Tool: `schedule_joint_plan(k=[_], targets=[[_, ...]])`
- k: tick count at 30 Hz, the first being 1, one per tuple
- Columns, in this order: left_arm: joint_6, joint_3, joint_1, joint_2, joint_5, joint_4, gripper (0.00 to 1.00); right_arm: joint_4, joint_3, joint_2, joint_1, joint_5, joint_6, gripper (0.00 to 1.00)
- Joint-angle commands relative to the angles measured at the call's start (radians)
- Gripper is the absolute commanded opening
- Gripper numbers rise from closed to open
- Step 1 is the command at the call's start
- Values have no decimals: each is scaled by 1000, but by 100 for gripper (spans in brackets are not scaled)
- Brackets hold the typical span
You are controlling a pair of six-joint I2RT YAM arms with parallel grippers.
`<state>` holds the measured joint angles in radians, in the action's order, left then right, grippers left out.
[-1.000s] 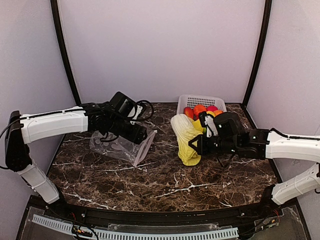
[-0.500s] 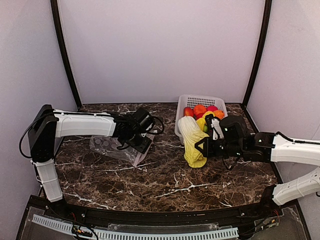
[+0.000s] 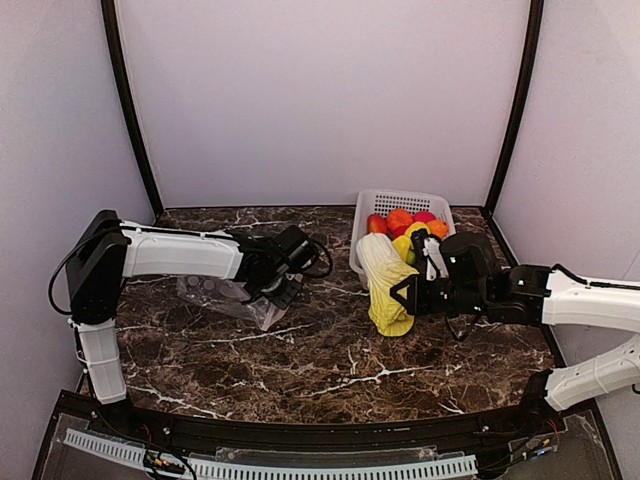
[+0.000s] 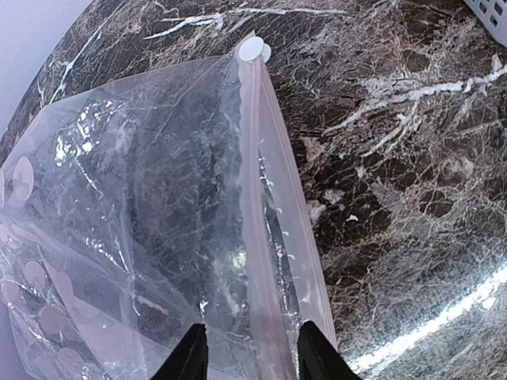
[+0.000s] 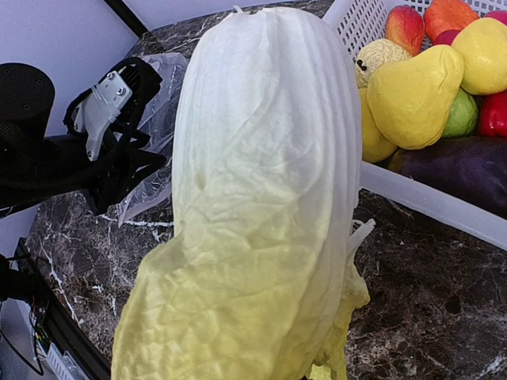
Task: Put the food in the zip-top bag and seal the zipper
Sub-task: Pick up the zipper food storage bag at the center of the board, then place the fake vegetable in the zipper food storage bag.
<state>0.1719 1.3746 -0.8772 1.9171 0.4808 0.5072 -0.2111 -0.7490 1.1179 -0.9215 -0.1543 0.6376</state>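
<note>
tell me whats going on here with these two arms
The right gripper holds a big pale toy cabbage beside the white basket, where the other toy food sits. The left gripper is down at the clear bag lying on the table, its open fingers either side of the zipper. No food shows in the bag yet.

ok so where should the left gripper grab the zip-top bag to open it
Pinch the pinkish zipper strip along the mouth edge of the zip-top bag, coming down from above. The bag lies flat on the table, so that stiffer strip is likely the only edge to catch; the left gripper sits open astride it.
</note>
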Motion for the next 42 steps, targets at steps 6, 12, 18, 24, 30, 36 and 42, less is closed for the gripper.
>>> schedule_joint_plan(k=[6, 12, 18, 24, 30, 36, 42], targets=[[-24, 22, -11, 20, 49, 31, 27, 38, 8, -19, 6, -8, 5, 0], [-22, 30, -11, 22, 97, 56, 10, 38, 13, -27, 7, 0, 4, 0], [-8, 35, -11, -15, 99, 65, 1, 42, 12, -37, 16, 54, -21, 0], [-33, -3, -10, -167, 15, -8, 1, 47, -21, -8, 26, 261, -81, 0], [-59, -6, -11, -245, -123, -1, 1, 49, -76, 35, 27, 435, -121, 0], [-109, -2, -9, -276, -284, 18, 1, 44, -161, 64, 27, 544, -147, 0], [-140, -5, -9, -292, -419, -31, 1, 49, -193, 112, 28, 554, -157, 0]])
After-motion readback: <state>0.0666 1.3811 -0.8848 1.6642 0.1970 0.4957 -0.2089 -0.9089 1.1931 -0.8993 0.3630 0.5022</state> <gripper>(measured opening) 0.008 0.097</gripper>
